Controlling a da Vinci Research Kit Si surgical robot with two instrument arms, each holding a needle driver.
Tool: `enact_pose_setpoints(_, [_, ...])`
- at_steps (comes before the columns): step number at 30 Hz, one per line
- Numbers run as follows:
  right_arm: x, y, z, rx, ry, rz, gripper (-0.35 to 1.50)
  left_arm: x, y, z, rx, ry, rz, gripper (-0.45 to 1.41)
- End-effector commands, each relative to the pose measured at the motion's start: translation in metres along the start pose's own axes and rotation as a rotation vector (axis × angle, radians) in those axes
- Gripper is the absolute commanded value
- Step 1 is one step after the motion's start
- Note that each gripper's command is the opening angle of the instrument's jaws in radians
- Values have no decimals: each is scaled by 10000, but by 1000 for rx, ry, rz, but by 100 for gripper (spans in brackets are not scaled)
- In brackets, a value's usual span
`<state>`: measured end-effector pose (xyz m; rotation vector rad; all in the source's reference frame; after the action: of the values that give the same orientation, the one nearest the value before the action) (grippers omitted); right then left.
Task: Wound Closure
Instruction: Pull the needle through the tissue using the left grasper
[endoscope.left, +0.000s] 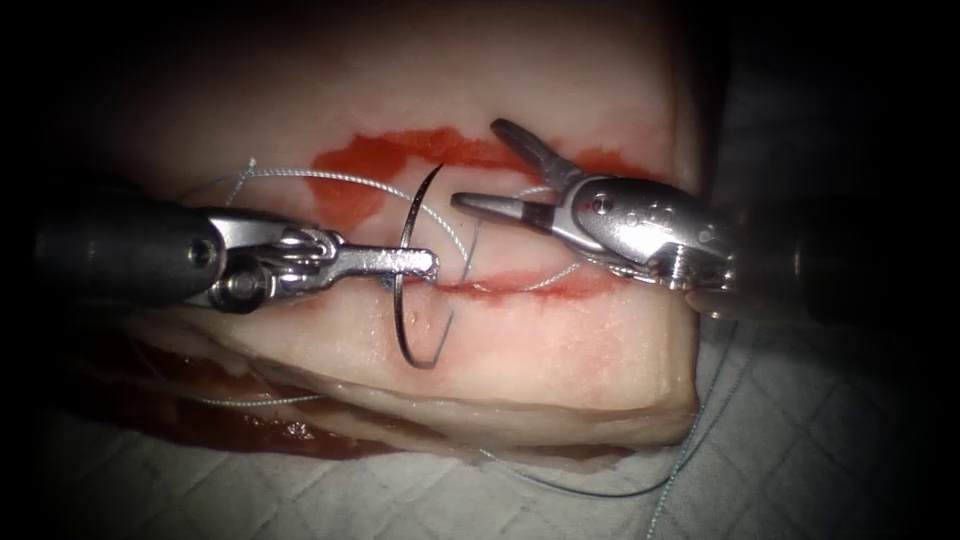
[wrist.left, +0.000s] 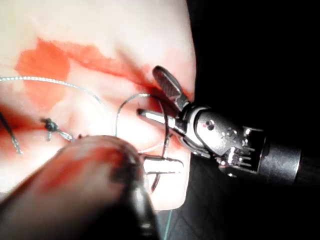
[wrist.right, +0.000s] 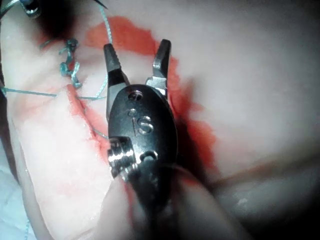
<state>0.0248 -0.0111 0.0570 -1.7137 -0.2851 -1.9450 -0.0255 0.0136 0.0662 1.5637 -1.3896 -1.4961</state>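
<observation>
The left hand (endoscope.left: 425, 263) is gripping the needle (endoscope.left: 405, 270) at mid-curve, just above the cut (endoscope.left: 530, 287) in the tissue (endoscope.left: 560, 350). The needle is standing across the cut, its lower end lying against the tissue. The right hand (endoscope.left: 480, 165) is gaping wide, holding nothing, just right of the needle.

Left pincer (endoscope.left: 425, 262) clamped shut, right pincer (endoscope.left: 485, 165) spread wide

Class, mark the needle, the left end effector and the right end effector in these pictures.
needle (endoscope.left: 403, 240): endoscope view, on its curve above the grip.
left end effector (endoscope.left: 428, 262): endoscope view, tip shut on the needle.
right end effector (endoscope.left: 478, 165): endoscope view, between its open tips, holding nothing.
</observation>
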Motion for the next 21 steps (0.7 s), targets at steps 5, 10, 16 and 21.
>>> enact_pose_setpoints(5, [0, 6, 13, 7, -4, -62, 109, -13, -24, 0, 86, -142, -360, -45])
enact_pose_setpoints(10, [-1, 12, 17, -34, -12, 3, -28, -18, -40, -13, 163, -207, -358, -45])
enact_pose_setpoints(16, [-9, 32, 12, -442, 182, 218, -35, -23, -72, -25, 284, -188, -106, -45])
enact_pose_setpoints(21, [-10, 49, 18, -626, 310, 46, -35, -16, -102, -23, 273, -233, 46, -45])
